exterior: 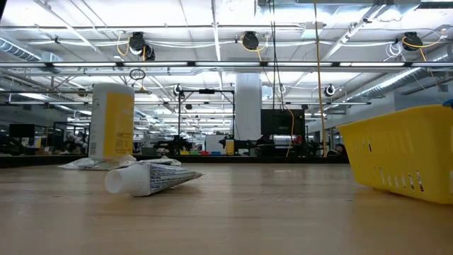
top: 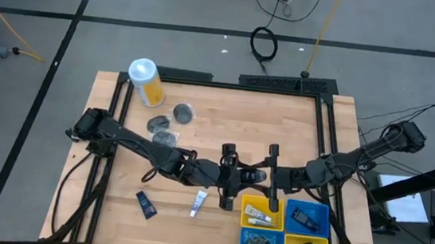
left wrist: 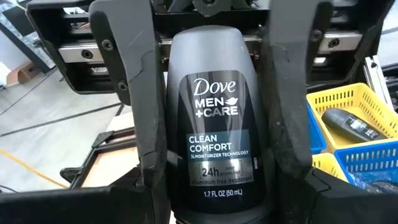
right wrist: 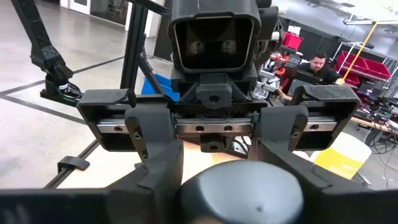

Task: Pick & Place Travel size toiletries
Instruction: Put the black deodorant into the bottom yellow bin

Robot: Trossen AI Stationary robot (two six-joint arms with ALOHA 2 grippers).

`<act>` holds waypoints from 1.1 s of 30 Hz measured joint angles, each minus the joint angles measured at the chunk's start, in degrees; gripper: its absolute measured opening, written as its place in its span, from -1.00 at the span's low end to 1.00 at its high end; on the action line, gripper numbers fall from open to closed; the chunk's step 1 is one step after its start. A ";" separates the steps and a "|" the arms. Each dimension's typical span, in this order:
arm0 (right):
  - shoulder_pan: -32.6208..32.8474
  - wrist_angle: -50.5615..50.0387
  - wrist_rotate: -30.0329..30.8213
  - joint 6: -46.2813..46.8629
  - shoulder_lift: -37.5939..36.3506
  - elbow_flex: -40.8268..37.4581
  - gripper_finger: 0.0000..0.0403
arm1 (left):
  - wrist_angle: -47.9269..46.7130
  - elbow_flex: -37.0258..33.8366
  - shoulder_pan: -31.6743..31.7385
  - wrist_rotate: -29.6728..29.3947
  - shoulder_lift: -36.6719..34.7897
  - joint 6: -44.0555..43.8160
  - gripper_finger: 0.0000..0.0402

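From above, my left tool (top: 232, 174) and right tool (top: 264, 175) met nose to nose just beside the yellow bin (top: 263, 212), the dark oval bottle (top: 254, 176) between them. A white tube (top: 197, 204) lay on the tabletop (top: 218, 114) near that bin. At table height, the tube (exterior: 150, 178) lay flat. Left wrist: my fingers (left wrist: 134, 106) were clamped on the bottle (left wrist: 212, 118). Right wrist: the bottle's rounded end (right wrist: 239, 190) sat between my spread fingers (right wrist: 155, 149).

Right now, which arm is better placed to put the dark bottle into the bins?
Probably the right. The dark bottle sits between both grippers at mid-table, the left gripper closed on it, and the bins lie just beside the right gripper, on its side.
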 joint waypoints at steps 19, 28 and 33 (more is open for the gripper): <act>0.42 0.22 -0.43 0.05 -0.04 -0.07 -0.14 | -1.26 0.04 0.06 -0.45 0.00 -0.49 -0.01; 0.42 0.04 -0.60 -0.24 0.02 -0.20 -0.14 | -1.49 0.15 0.09 -0.82 -0.02 -0.54 0.45; 0.42 0.07 -0.47 -0.25 0.02 -0.20 -0.14 | -1.82 0.17 0.09 -0.85 -0.04 1.43 0.48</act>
